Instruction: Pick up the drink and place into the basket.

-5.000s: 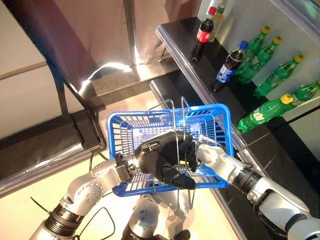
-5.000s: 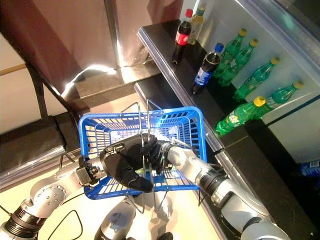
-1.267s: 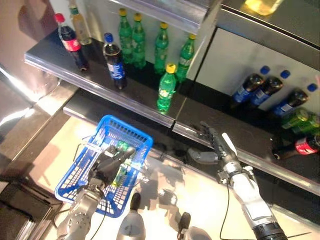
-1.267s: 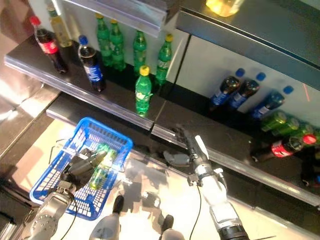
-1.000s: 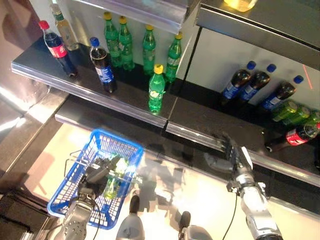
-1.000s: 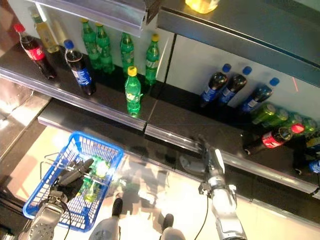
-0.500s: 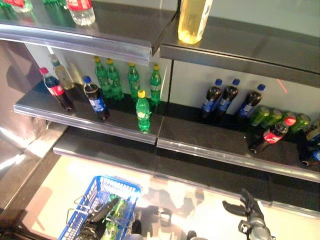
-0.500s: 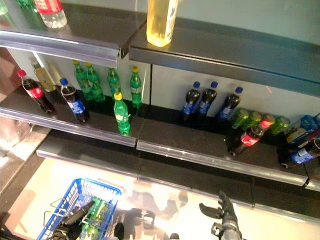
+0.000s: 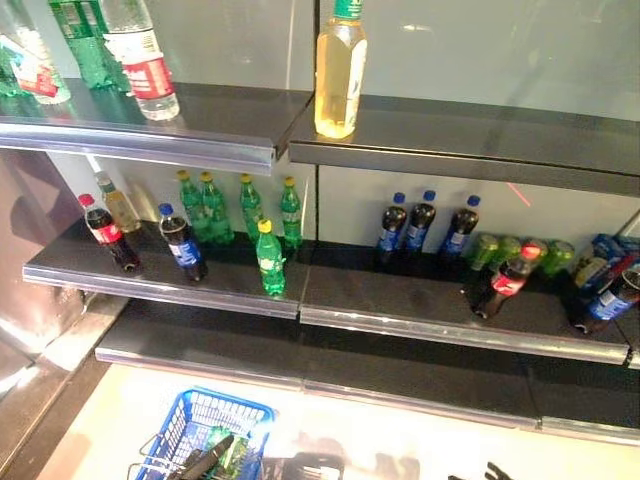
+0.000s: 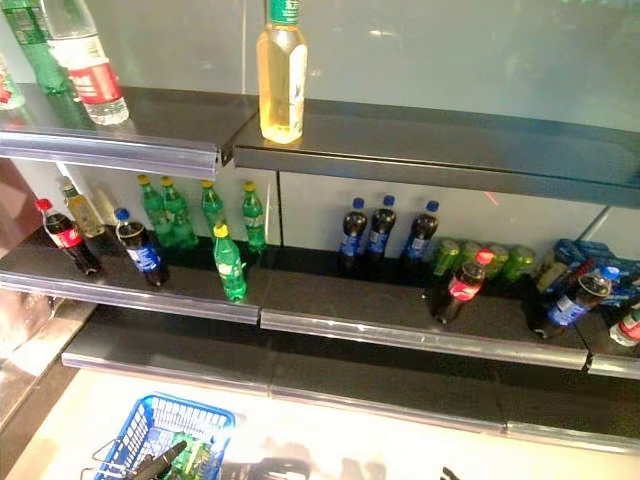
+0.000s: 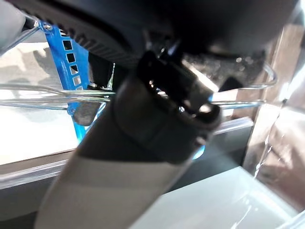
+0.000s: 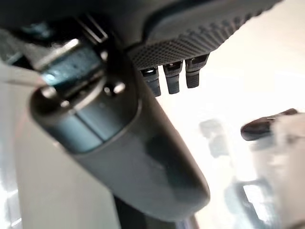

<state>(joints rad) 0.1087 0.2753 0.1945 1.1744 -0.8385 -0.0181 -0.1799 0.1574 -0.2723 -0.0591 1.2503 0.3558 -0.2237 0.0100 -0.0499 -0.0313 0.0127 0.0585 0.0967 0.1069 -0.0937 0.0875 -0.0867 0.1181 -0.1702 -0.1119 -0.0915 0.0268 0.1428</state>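
- The blue basket [image 9: 205, 430] hangs low at the left, its wire handle [image 11: 47, 90] gripped by the left hand [image 9: 205, 462]; a green drink bottle [image 9: 232, 448] lies inside.
- Shelves [image 9: 400, 310] of bottles rise behind.
- The right hand [image 12: 167, 78] has its fingers extended, empty.

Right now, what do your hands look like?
Both are dark, almost black. The left hand has a thick, rounded thumb, part dark and part covered in pale grey. The right hand has a shiny dark thumb, a bumpy dotted pad, and short blocky fingers in a row.
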